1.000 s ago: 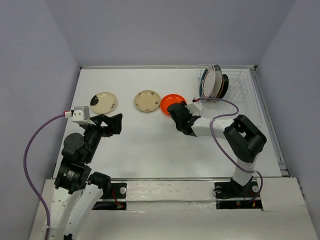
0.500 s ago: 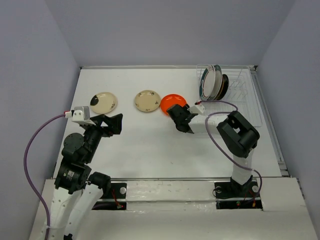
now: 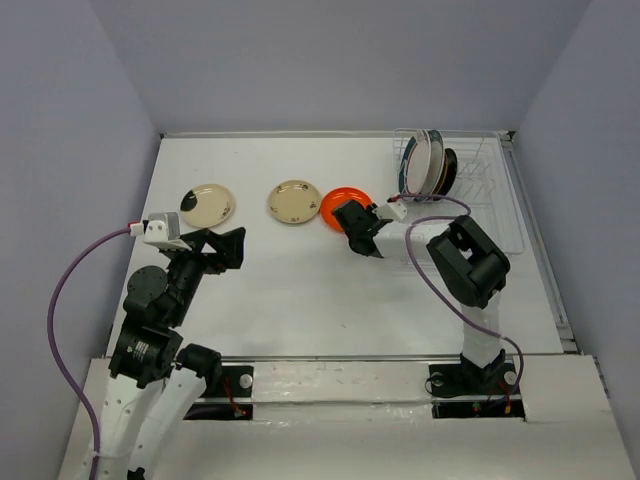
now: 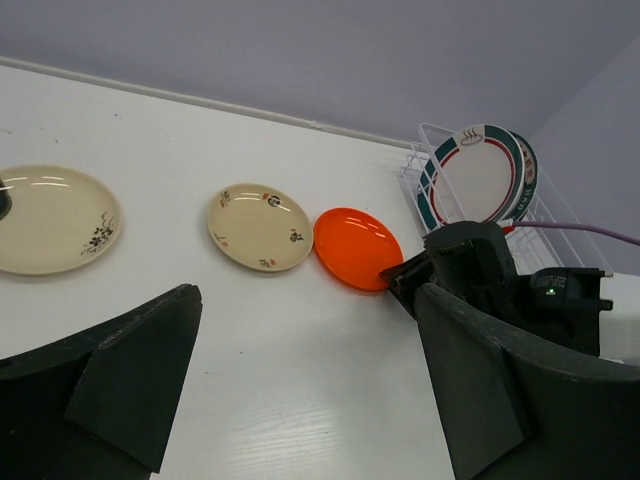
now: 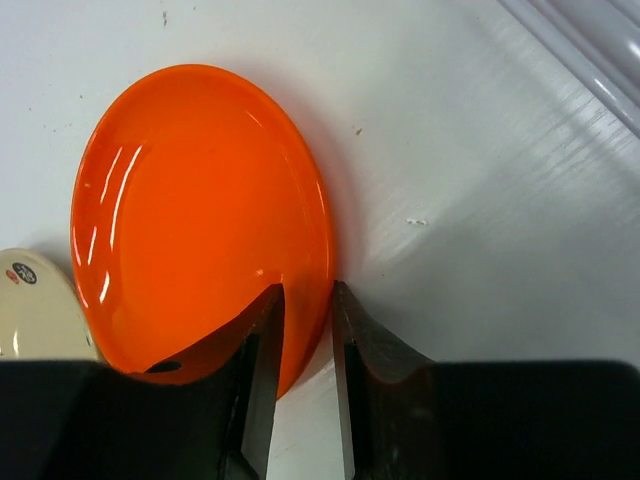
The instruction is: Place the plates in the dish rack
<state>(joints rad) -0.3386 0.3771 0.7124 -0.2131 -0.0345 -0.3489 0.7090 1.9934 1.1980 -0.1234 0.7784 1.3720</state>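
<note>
The orange-red plate point(image 3: 345, 205) point(image 4: 355, 245) point(image 5: 200, 200) lies flat on the white table, left of the dish rack point(image 3: 490, 200). My right gripper point(image 3: 355, 222) point(image 5: 306, 292) straddles its near rim, one finger over the inside and one outside, closed in on the rim. Two cream plates point(image 3: 207, 204) point(image 3: 294, 202) lie further left. In the dish rack stand white plates with teal rims point(image 3: 422, 165) point(image 4: 478, 172) and a darker one point(image 3: 450, 170) behind them. My left gripper point(image 3: 232, 247) point(image 4: 305, 300) hovers open over bare table, holding nothing.
The rack's wire wall point(image 4: 420, 150) sits at the table's back right corner. A purple cable point(image 3: 430, 270) loops from the right wrist down beside its arm. The nearer cream plate point(image 5: 30, 320) almost touches the orange-red plate's left edge.
My right gripper has slid forward to the orange-red plate and narrowed its jaws onto the rim, the arm folding closer in. The left arm has stayed still.
</note>
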